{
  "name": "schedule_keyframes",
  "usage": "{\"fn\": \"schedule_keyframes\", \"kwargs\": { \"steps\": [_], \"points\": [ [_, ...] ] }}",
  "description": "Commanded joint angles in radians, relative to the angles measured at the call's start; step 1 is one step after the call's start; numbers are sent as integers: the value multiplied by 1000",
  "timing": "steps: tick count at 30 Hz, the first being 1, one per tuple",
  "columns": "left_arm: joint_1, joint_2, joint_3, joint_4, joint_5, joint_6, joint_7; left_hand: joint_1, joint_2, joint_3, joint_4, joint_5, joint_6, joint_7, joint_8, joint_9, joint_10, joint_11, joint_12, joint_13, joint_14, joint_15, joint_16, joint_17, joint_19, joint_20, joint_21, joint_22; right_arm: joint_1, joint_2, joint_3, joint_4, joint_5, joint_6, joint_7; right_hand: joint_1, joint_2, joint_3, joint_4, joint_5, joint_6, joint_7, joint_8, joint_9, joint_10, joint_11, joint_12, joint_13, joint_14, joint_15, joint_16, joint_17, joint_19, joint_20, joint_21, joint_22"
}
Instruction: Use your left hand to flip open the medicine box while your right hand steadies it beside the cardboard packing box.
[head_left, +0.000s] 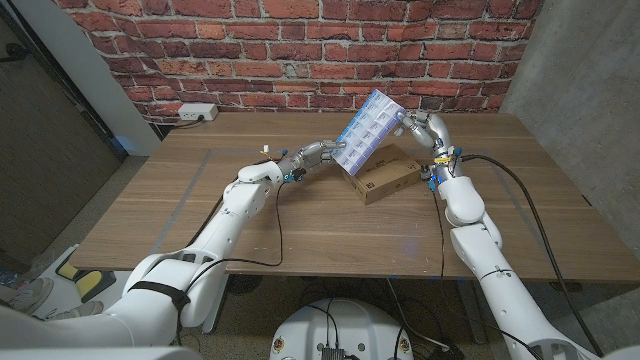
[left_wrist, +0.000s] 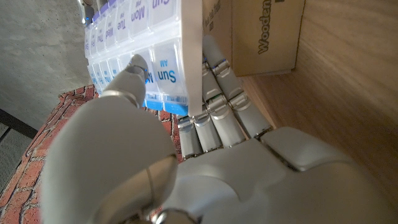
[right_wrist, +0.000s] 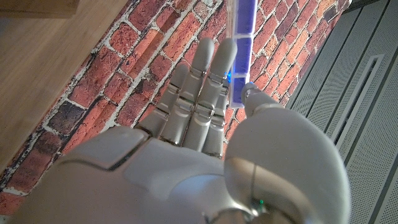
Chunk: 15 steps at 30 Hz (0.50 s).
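L hand (head_left: 322, 153): grips the lower-left end of the medicine box (head_left: 366, 128), thumb (left_wrist: 127, 78) pressed on the lid face by the "Sun AM" cell, fingers (left_wrist: 217, 93) behind the back. R hand (head_left: 420, 126): holds the upper-right end, fingers (right_wrist: 202, 81) along one side and thumb (right_wrist: 252, 96) on the other, pinching the box edge-on.

Medicine box: clear w/ blue trim, day-labelled cells, lifted off the table (head_left: 180, 215) and tilted, low end toward L hand, high end toward R hand. It hangs above the rear-left part of the cardboard packing box (head_left: 386, 178); whether they touch, cannot tell.

Cardboard packing box: flat on table, right of centre, set at an angle, printed label on its side face. Its right end lies just beside the R forearm.

Room: broad bare wood to the left and front of both arms; table's rear edge sits near the brick wall (head_left: 300, 50), w/ a white power strip (head_left: 197, 112) at the rear-left corner. Grey wall close off the right edge.
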<state>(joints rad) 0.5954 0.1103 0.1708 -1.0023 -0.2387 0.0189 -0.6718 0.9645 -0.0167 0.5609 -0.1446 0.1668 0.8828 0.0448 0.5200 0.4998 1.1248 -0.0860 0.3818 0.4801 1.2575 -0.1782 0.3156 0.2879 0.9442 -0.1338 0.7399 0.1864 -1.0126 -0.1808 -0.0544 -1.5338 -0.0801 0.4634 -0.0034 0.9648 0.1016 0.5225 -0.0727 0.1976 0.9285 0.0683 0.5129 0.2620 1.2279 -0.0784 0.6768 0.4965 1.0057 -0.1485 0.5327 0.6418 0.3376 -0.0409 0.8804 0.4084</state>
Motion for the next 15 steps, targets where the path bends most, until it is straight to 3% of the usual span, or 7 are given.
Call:
{"fn": "schedule_keyframes", "kwargs": {
  "steps": [1, 15],
  "points": [
    [1, 2, 0, -6, -2, 3, -4, 94, 91, 37, 15, 9, 39, 34, 0, 5, 66, -54, -2, 3, 44, -37, 8, 33, -3, -33, 7, 0, -23, 27, 2, -24, -75, -17, -106, 16, -22, 53, -67, 39, 184, -71, 4, 78, 51, -35, 20, 28, 30, -76, 7, 4, 9, -33, 19, -1],
    [5, 5, 0, -10, -3, 4, -1, 93, 90, 39, 15, 9, 44, 32, -4, 4, 70, -56, -4, 6, 44, -38, 7, 35, -5, -33, 13, -1, -25, 28, -11, -30, -168, -10, -196, 7, -51, 62, -77, 95, 206, -67, 21, 93, 64, -29, 51, 80, 39, -77, 7, 18, -9, -53, 40, -7]
  ]
}}
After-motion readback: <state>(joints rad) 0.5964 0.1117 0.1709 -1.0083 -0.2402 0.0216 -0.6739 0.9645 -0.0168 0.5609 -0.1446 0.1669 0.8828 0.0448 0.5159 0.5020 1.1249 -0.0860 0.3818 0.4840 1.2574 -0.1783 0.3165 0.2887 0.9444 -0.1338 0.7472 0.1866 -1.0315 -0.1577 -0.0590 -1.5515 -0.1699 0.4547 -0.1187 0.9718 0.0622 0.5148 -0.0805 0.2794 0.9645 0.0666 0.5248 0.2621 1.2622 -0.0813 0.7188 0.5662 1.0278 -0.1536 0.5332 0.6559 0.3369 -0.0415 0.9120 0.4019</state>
